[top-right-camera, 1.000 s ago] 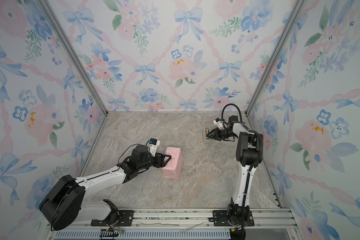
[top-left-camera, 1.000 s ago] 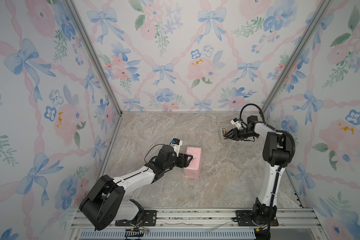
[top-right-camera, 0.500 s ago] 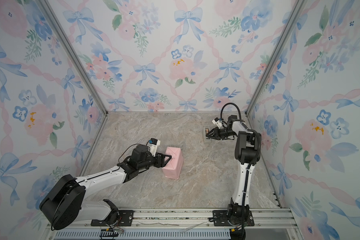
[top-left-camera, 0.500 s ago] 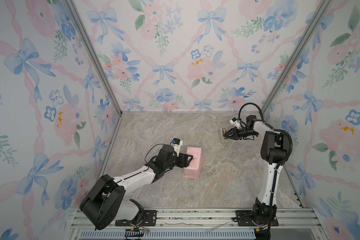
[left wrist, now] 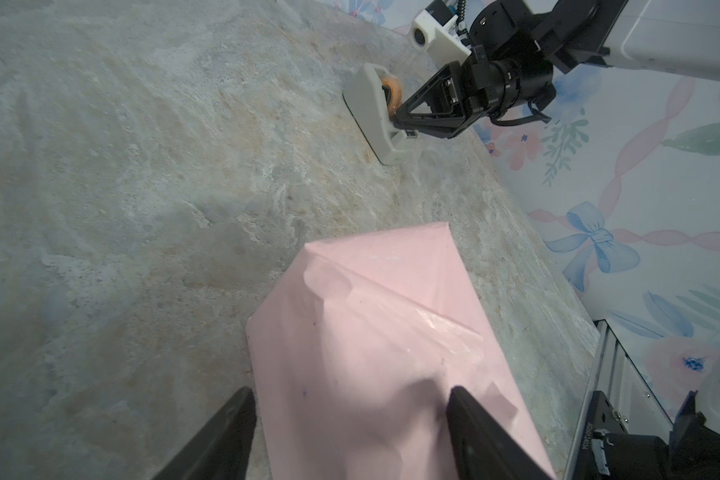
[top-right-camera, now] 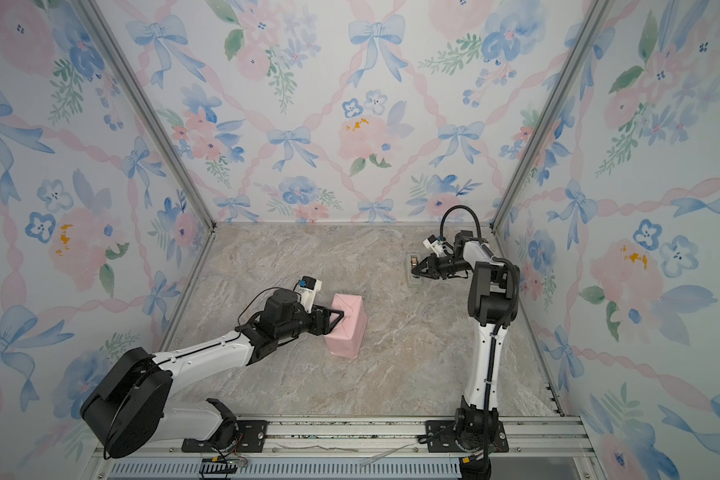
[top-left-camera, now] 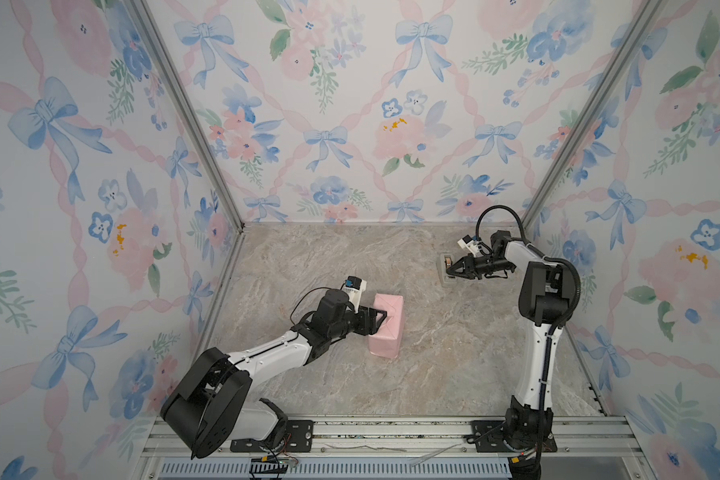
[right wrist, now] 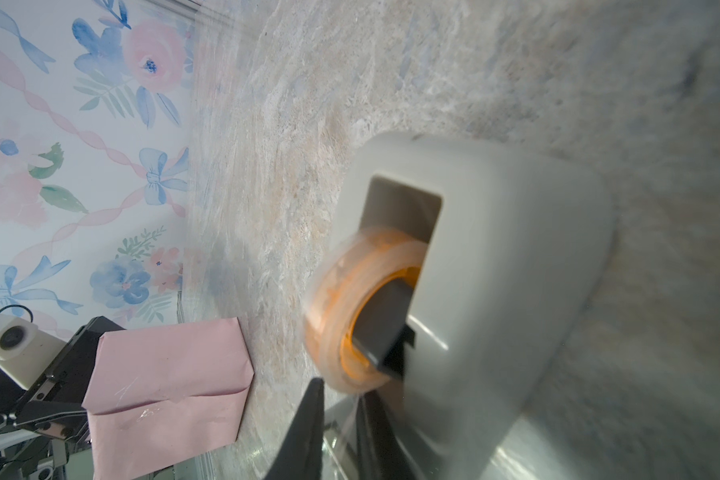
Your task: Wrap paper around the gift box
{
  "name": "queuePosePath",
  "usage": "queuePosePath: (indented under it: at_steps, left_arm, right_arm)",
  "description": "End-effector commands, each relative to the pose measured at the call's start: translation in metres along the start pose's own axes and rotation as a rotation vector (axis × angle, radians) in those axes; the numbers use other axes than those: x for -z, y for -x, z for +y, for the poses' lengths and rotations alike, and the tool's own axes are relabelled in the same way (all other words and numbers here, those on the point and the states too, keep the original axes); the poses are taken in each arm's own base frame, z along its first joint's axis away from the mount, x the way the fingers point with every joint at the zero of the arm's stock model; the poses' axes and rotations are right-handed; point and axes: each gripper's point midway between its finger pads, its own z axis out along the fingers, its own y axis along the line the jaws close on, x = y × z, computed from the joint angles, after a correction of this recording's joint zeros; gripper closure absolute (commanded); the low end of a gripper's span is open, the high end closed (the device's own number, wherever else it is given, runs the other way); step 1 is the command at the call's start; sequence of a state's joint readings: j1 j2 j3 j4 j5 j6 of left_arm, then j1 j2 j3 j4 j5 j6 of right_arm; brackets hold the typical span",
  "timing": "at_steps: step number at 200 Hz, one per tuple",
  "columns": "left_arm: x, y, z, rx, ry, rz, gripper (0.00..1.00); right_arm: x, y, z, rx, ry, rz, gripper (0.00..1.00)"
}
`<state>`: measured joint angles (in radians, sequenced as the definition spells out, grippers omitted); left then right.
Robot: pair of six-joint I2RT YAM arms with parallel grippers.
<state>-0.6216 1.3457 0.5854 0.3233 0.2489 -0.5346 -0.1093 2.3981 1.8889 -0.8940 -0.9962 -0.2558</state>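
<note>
nearest, a slotted silver metal rail [top-left-camera: 391, 430] carries both arm bases. beyond it, on the beige marble-patterned tabletop [top-left-camera: 433, 374], sits the task's thing: the gift box, hidden inside the creased pale pink paper [top-left-camera: 389, 332], which is folded round it into a blocky parcel a little left of the table's middle. the left gripper [top-left-camera: 381, 322] has its black fingers [left wrist: 229, 428] part open, astride the parcel's folded top edge. i judge this hold is meant to pin the folded flaps flat and stop the light parcel sliding until the seam is fixed (a glossy strip on the folds may be tape already laid; i cannot be sure). that arm lies low and long from its base, wrist level, gripper pointing sideways into the parcel.

farther back, near the right wall and well apart from the parcel, sits a small grey-white plastic tape dispenser [left wrist: 371, 108] with its orange-cored roll of clear tape [right wrist: 350, 316]. the right gripper [top-left-camera: 449, 270] noses in at its cutter end, fingers drawn almost together with the loose tape end between them; whether they have bitten i cannot tell. i judge it is there to draw off a piece for the seam. that arm stands upright from its base, elbow high, forearm folded down and across to the dispenser. behind everything rises the floral papered wall [top-left-camera: 350, 124].
</note>
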Motion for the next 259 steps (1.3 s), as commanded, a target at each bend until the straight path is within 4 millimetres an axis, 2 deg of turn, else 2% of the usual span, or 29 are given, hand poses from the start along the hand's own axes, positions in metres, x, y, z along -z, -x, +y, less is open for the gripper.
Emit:
queuePosePath:
  at_steps: [1,35,61,96,162,200,259]
  left_arm:
    - [-0.003,-0.027,0.017,-0.006,0.064,0.095,0.26]
    - [-0.003,-0.026,0.017,-0.006,0.064,0.093,0.26]
    - [-0.003,-0.025,0.016,-0.009,0.062,0.092,0.26]
    - [-0.003,-0.026,0.016,-0.011,0.062,0.092,0.26]
    - [-0.003,-0.025,0.015,-0.013,0.06,0.093,0.26]
    - [-0.001,-0.026,0.016,-0.015,0.063,0.089,0.26]
    - [-0.002,-0.026,0.015,-0.018,0.059,0.093,0.26]
  right_arm:
    - [-0.01,-0.01,0.005,-0.047,0.049,0.042,0.86]
    - [-0.005,-0.007,0.012,-0.049,0.069,0.029,0.93]
    - [0.003,-0.005,0.027,-0.041,0.094,0.009,1.0]
    - [0.016,-0.005,0.045,-0.04,0.108,-0.035,1.0]
    - [0.03,-0.002,0.055,-0.115,0.094,-0.133,1.0]
    - [0.033,-0.011,0.054,-0.168,0.065,-0.164,1.0]
    - [0.035,-0.044,0.054,-0.214,0.016,-0.206,1.0]
